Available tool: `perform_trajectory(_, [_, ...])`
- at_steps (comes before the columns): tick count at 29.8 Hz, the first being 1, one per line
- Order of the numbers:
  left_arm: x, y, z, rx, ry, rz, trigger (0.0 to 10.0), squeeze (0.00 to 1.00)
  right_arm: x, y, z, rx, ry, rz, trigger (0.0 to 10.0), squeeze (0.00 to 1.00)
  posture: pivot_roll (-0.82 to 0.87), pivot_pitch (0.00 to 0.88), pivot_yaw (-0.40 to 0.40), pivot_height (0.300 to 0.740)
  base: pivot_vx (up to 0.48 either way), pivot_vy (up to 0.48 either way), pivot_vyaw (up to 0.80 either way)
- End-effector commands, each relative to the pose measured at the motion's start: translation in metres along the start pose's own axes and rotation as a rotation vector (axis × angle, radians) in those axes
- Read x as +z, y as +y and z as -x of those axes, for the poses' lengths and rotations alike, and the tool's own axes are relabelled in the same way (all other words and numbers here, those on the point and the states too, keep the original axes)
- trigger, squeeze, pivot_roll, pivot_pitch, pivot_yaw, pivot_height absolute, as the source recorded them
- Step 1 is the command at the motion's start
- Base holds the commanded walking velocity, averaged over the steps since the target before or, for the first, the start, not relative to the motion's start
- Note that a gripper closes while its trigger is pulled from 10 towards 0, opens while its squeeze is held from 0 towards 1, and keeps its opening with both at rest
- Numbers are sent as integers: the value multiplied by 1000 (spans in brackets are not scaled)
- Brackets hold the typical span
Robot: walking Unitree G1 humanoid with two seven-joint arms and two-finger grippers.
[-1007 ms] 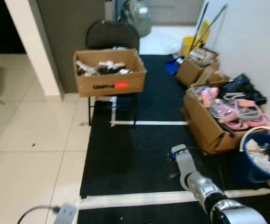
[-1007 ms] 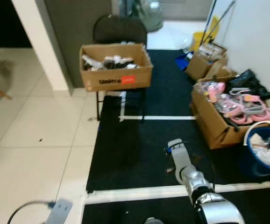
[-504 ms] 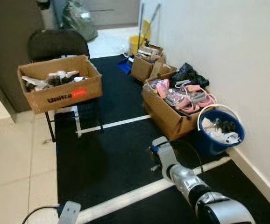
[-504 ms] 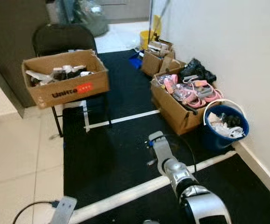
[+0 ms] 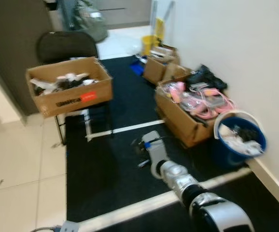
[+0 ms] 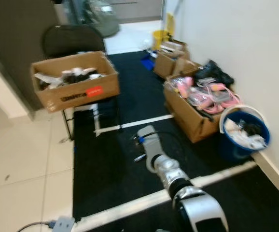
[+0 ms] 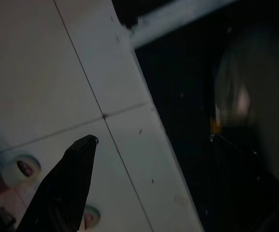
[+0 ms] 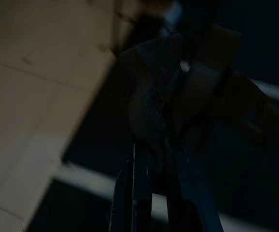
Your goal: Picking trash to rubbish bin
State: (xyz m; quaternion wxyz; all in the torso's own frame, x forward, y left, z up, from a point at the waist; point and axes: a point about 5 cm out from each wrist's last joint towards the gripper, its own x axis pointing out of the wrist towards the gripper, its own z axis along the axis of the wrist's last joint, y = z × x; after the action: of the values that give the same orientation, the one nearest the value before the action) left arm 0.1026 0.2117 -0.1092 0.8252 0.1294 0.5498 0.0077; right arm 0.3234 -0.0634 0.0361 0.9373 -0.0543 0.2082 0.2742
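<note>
Your right gripper (image 8: 151,159) over the black mat (image 5: 115,164), jaws narrow, maybe pinching dark trash (image 8: 151,101), blue bin (image 5: 240,140) well apart by the wall, left jaws: cannot tell.

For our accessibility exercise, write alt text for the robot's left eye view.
The robot's silver right arm reaches over a black mat, left of a blue bucket of trash by the wall. Nearby are open cardboard boxes, one on a black chair.

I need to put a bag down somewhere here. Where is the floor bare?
Bare black mat lies between the chair's carton and the wall-side boxes; pale tiles left of the mat are open too. Along the wall it is crowded: boxes, then the blue bucket.
</note>
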Motion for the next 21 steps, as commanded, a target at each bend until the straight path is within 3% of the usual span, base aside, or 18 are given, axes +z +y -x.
perform_trajectory(1, [-12, 0, 2, -9, 41, -8, 10000, 0, 3, 8, -2, 42, -23, 0, 10000, 0, 147, 43, -21, 740, 390, 0, 0])
perform_trajectory(13, [-11, -8, 2, -17, 41, 4, 10000, 0, 7, 25, -5, 151, -56, 1, 10000, 0, 166, 34, -47, 740, 395, 0, 0])
perform_trajectory(15, [-11, -8, 2, -17, 40, 5, 10000, 0, 9, 25, -5, 153, -68, 31, 10000, 0, 166, 35, -47, 740, 396, 0, 766])
perform_trajectory(21, [-11, -10, 2, -19, 42, -3, 10000, 0, 12, 23, -5, 125, -87, 3, 10000, 0, 165, 42, -47, 740, 394, 0, 534])
